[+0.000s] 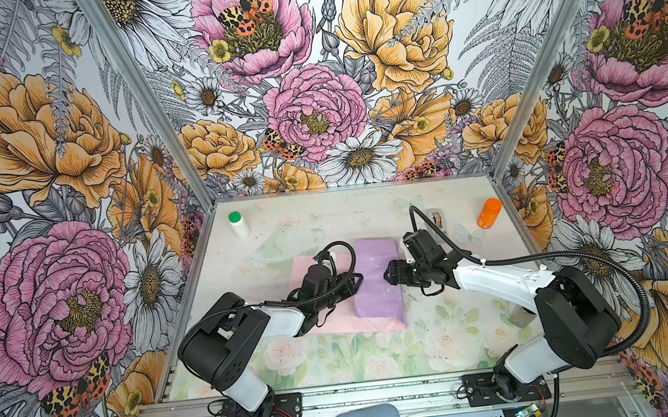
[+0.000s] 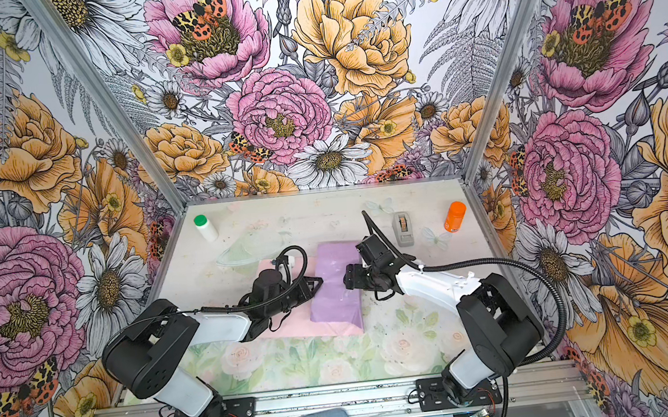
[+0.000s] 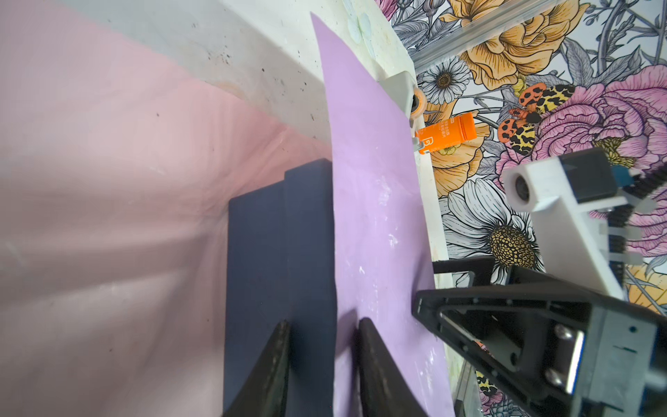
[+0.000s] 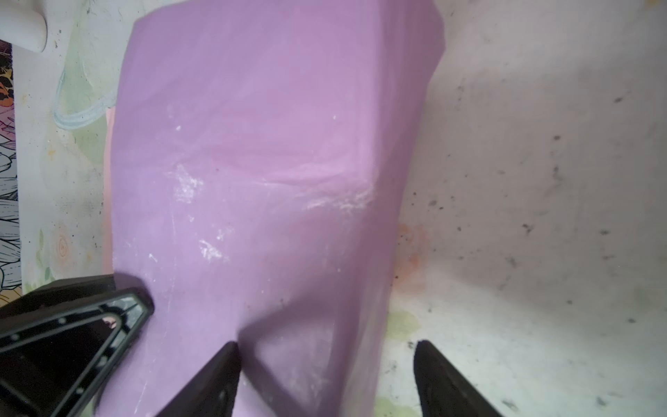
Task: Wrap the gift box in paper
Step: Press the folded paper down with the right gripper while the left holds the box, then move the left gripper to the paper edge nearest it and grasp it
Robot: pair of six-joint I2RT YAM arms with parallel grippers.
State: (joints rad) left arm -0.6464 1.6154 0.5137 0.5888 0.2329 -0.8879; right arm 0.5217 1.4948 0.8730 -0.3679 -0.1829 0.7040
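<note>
Gift box (image 3: 278, 252) sits mid tabletop (image 1: 440, 333), btwn the two pincers and almost fully covered by the paper (image 1: 378, 297). In both top views the box itself can't be seen, only a raised lilac hump. Left wrist view shows one bare side: matte navy, flat, w/ a stepped lid seam running along it.

Paper: one part is folded up and over the box top. It reads lilac there, w/ whitish scuffs and a soft crease where it bends over a box corner. It runs past the box at both the far and near ends. The other part lies flat on the tabletop, pale pink and faintly wrinkled, left of the box and under the left arm.

Left pincer (image 3: 325, 321) is at the box's left top edge. One finger is on the lilac flap, the other in front of the navy side, w/ a narrow gap btwn them. Can't tell if it's clenched on that edge or just resting there.

Right pincer (image 4: 325, 346) is released, jaws wide, at the box's right side. One finger is over the papered box, the other over bare tabletop.

Tape dispenser (image 2: 402, 228) and orange bottle (image 1: 489, 213) stand far right, well apart from the box. White bottle (image 1: 238, 223) w/ green cap is far left.
</note>
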